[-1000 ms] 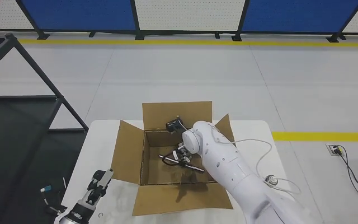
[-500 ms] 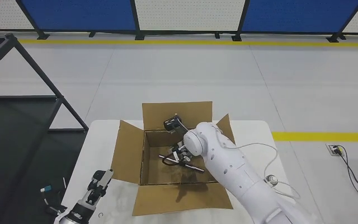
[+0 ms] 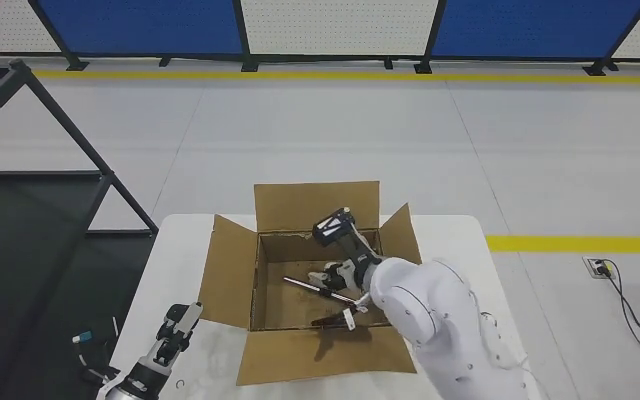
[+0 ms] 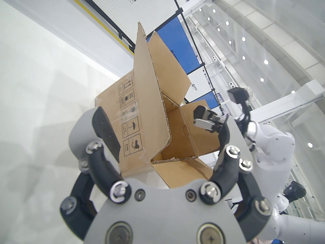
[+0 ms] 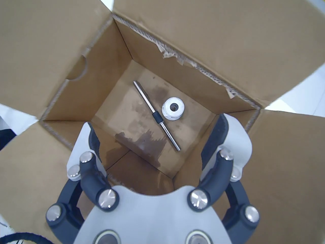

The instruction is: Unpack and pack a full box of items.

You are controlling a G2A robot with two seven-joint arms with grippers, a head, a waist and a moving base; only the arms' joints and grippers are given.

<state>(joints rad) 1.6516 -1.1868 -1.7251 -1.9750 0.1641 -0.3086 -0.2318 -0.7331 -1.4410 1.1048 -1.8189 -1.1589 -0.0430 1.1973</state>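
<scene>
Currently you have two grippers, one box and its contents to account for.

Item 1, right gripper (image 5: 156, 125): you find it above the mouth of the cardboard box (image 5: 177, 26), angled down into it. In the top view its arm bends over the box's near right side. The fingers stand wide apart and grip nothing, and they hang clear of the things on the box floor.

Item 2, left gripper (image 4: 162, 125): you see it low at the near left corner of the white table (image 3: 175, 270), well apart from the box. It is turned toward the box's left outer wall and tilted upward. Its fingers are likewise spread wide with nothing between them.

Item 3, the box: it stands upright in the middle of the table, with all four flaps folded outward.

Item 4, contents: a metal rod (image 5: 157, 116) with a dark collar at mid-length lies flat on the box floor. A white ring (image 5: 173, 108) with a centre hole lies flat just beside that collar. You cannot tell whether the two touch. Dark stains (image 5: 142, 133) mark the cardboard floor on the rod's other side.
</scene>
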